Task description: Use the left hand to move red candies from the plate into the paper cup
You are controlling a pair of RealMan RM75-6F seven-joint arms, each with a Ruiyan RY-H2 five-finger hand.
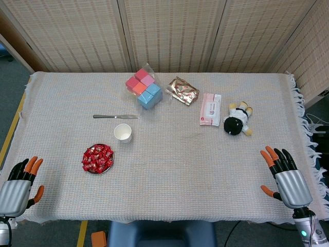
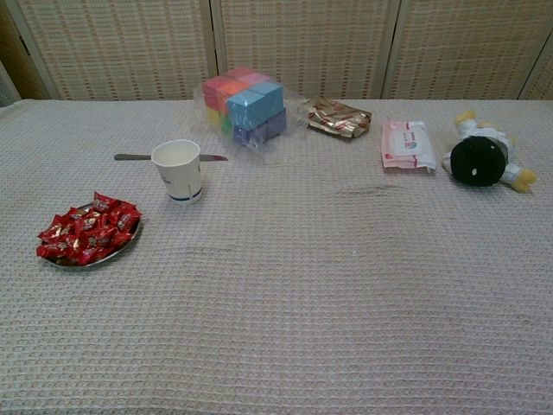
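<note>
Red wrapped candies (image 1: 97, 157) (image 2: 89, 232) are piled on a small metal plate (image 1: 105, 169) (image 2: 121, 247) at the table's left. A white paper cup (image 1: 123, 133) (image 2: 179, 169) stands upright just behind and to the right of the plate, and nothing shows inside it. My left hand (image 1: 19, 186) hovers over the near left corner of the table, fingers apart and holding nothing, well left of the plate. At the near right edge my right hand (image 1: 284, 174) hovers the same way, open and holding nothing. Neither hand shows in the chest view.
A table knife (image 1: 115, 117) (image 2: 130, 157) lies behind the cup. Further back sit bagged coloured blocks (image 1: 144, 88) (image 2: 245, 106), a shiny snack packet (image 1: 183, 91) (image 2: 339, 118), a pink wipes pack (image 1: 210, 108) (image 2: 408, 143) and a black-and-white plush toy (image 1: 237, 120) (image 2: 481, 160). A woven cloth (image 1: 180, 170) covers the table.
</note>
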